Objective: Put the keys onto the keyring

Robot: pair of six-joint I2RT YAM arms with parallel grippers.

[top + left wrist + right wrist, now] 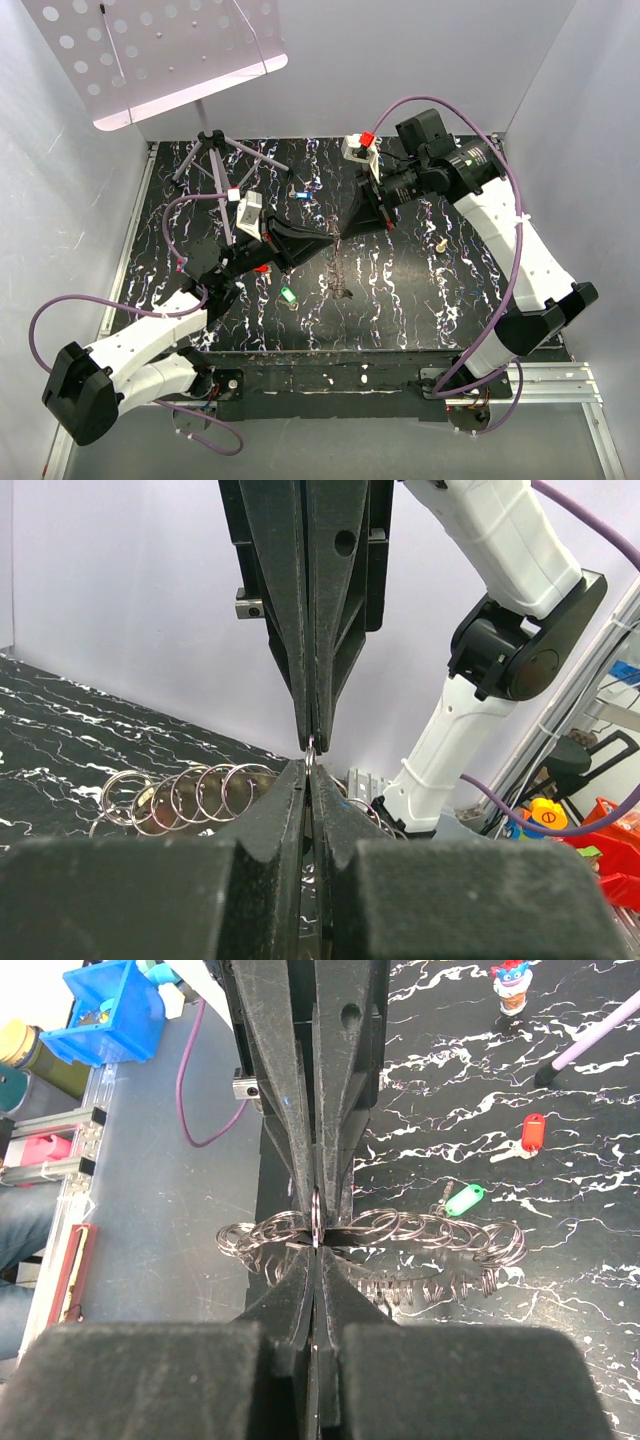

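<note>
Both grippers meet tip to tip above the middle of the black marbled table (420, 300). My left gripper (326, 241) and right gripper (346, 234) are both shut on a thin silvery keyring (316, 1216), seen edge-on; it also shows in the left wrist view (312, 748). Below it hangs a chain of linked silvery rings (420, 1230), also seen in the left wrist view (190, 792). I cannot tell if the held ring joins the chain. A green key (288, 295) (463, 1200), a red key (532, 1132) and a blue key (303, 195) lie loose on the table. No yellow key shows.
A music stand's tripod (215, 150) and white perforated desk (160, 50) stand at the back left. A small brass knob (440, 243) sits right of centre. A small toy figure (512, 985) stands near a tripod leg. White walls close in three sides.
</note>
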